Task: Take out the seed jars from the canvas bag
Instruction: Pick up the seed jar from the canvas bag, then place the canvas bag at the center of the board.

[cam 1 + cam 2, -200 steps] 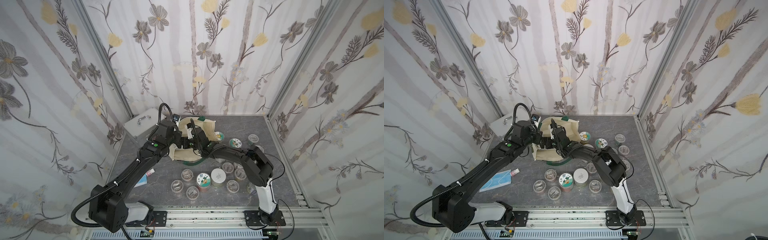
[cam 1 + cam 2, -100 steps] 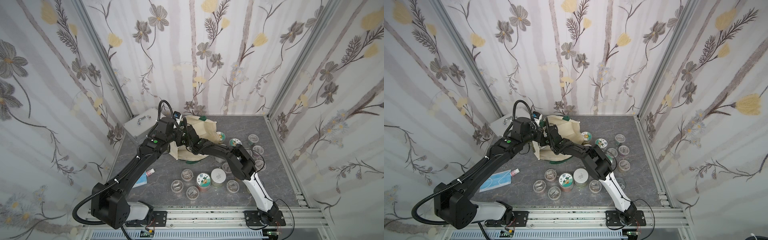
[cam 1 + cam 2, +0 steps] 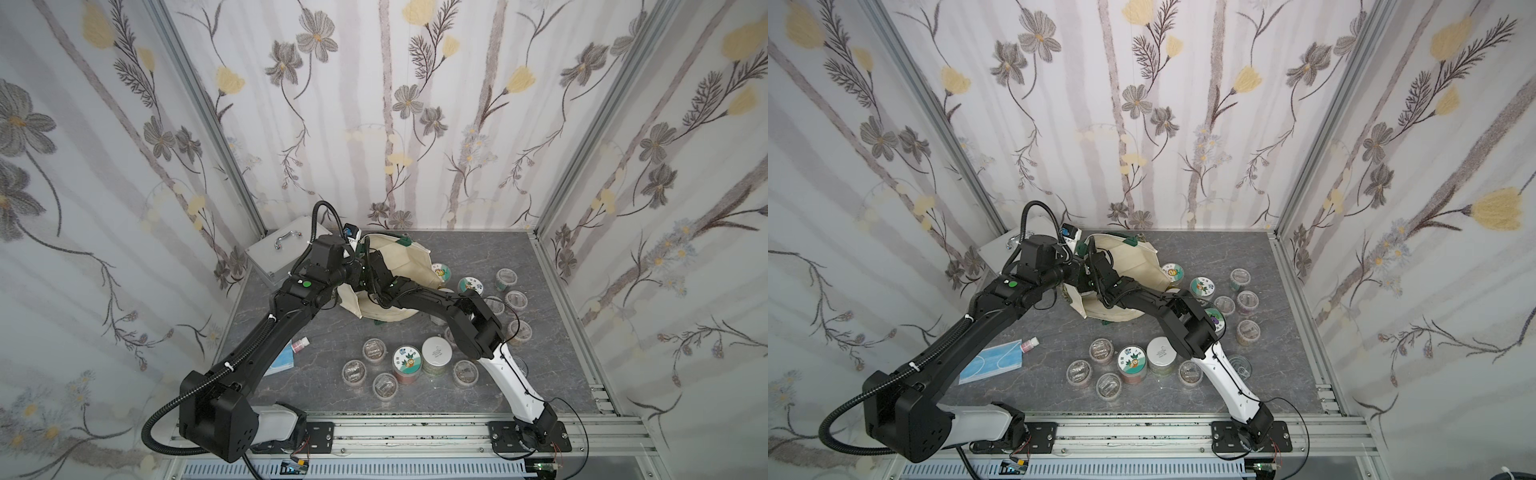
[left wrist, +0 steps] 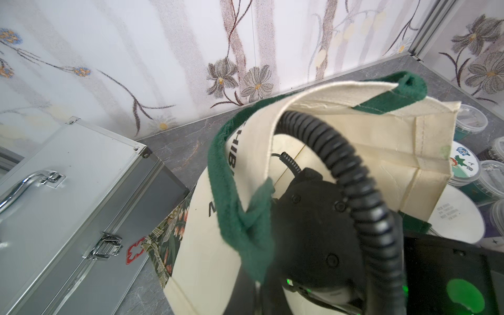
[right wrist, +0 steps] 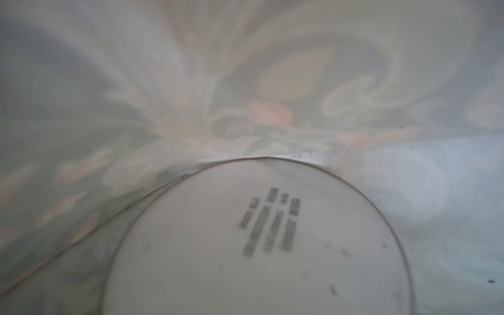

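Note:
The cream canvas bag (image 3: 409, 259) (image 3: 1133, 262) lies on its side at the back of the table, mouth held up. My left gripper (image 4: 256, 289) is shut on its dark green handle (image 4: 231, 207), at the bag's left edge in both top views. My right arm (image 3: 428, 297) reaches into the mouth, and its gripper is hidden inside. The right wrist view is filled by a white-lidded seed jar (image 5: 259, 245) against the patterned lining, with no fingers showing. Several seed jars stand outside, among them a white-lidded one (image 3: 436, 351) and a sticker-lidded one (image 3: 406, 360).
A silver metal case (image 3: 282, 249) (image 4: 68, 191) stands at the back left, touching the bag. A blue face mask (image 3: 992, 365) and a tiny pink-capped bottle (image 3: 1030, 344) lie at the front left. More clear jars (image 3: 515, 299) cluster to the right of the bag.
My right arm has pushed further left and deeper into the bag, its elbow following. The left gripper keeps hold of the handle and has barely moved.

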`<state>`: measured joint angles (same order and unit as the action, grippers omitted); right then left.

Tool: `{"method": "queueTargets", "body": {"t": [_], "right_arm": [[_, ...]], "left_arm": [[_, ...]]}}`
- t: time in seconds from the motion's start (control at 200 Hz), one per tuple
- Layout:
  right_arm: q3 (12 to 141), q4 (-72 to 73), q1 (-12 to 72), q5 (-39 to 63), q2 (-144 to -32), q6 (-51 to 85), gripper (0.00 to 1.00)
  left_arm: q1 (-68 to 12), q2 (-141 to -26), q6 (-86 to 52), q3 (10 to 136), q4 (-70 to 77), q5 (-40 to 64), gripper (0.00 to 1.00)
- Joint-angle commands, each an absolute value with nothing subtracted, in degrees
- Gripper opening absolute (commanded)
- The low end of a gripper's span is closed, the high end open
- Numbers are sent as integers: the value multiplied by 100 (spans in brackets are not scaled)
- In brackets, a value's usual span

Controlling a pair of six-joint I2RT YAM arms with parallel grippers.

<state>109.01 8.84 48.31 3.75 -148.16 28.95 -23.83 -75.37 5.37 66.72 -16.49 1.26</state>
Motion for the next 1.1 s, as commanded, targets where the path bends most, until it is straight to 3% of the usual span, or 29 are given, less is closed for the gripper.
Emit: {"method": "queueTargets", "body": {"t": [0.0,0.21,0.505,0.779,1.094], "right_arm": [[10672,1169,4782,243,-14398,2969,63],[9662,1824,4690,377,-13251,3076,60],[8145,2890,4497,1395,-11733,3776,59],[6488,3577,3891,2208,-10001,4781,59],[6052,2848,3425,2324,-8640,4939,59]], "left_arm": [[-2344,-7388,534,6582,-1439,295,0],[-2286,-7244,517,6262,-1168,-481,0],[-2176,-7151,294,6307,-1194,-553,0],[-1984,-7849,-1014,7866,-2931,-363,0],[-1499,-9154,-3487,9961,-4339,883,0]]}}
